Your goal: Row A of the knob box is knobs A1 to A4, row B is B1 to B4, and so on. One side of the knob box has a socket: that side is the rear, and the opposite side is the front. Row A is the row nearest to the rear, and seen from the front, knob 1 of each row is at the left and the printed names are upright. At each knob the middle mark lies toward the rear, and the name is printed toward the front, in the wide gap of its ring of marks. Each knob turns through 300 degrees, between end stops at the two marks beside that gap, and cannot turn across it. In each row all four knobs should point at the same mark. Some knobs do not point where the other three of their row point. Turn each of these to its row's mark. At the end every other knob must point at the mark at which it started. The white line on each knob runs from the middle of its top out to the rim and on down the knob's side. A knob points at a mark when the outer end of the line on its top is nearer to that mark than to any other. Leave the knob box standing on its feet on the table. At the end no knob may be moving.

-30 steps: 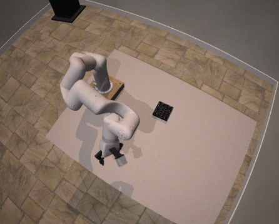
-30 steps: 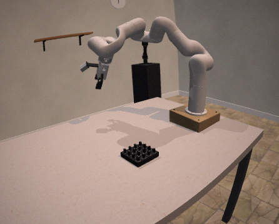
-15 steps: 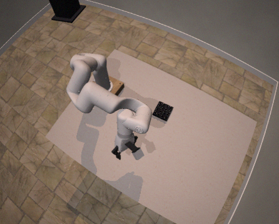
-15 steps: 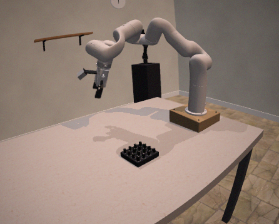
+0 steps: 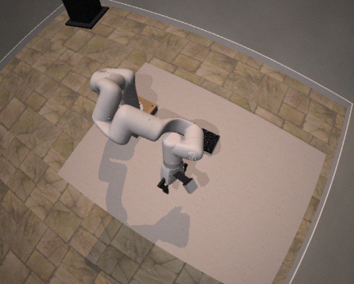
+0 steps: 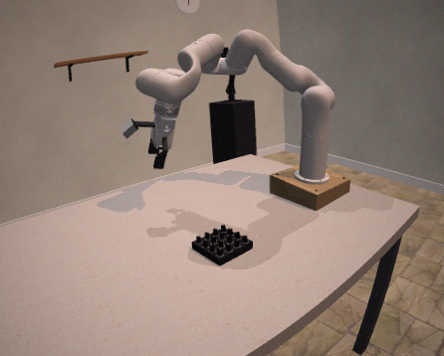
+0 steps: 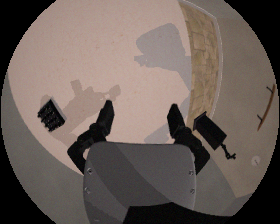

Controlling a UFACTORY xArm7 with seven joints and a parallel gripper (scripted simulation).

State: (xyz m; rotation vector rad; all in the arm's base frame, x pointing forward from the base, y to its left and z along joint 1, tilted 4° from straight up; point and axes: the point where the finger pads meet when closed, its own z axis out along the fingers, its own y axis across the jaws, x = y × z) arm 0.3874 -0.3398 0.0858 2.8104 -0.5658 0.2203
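The black knob box (image 5: 211, 142) (image 6: 223, 248) (image 7: 51, 116) stands on the table with its knobs upward. The arm partly covers it in the top view, and it is at the left in the wrist view. Its knobs are small and dark; their white lines, the printed names and the socket cannot be read. My gripper (image 5: 175, 180) (image 6: 156, 158) (image 7: 141, 108) is open and empty. It hangs high above the table, well away from the box, and touches nothing.
The pale table (image 5: 258, 186) (image 6: 100, 283) (image 7: 100, 40) carries the arm's wooden base block (image 5: 150, 106) (image 6: 309, 193). A black pedestal (image 5: 84, 13) (image 6: 233, 131) (image 7: 211, 131) stands beyond the table. A wall shelf (image 6: 102, 59) (image 7: 269, 107) is farther off.
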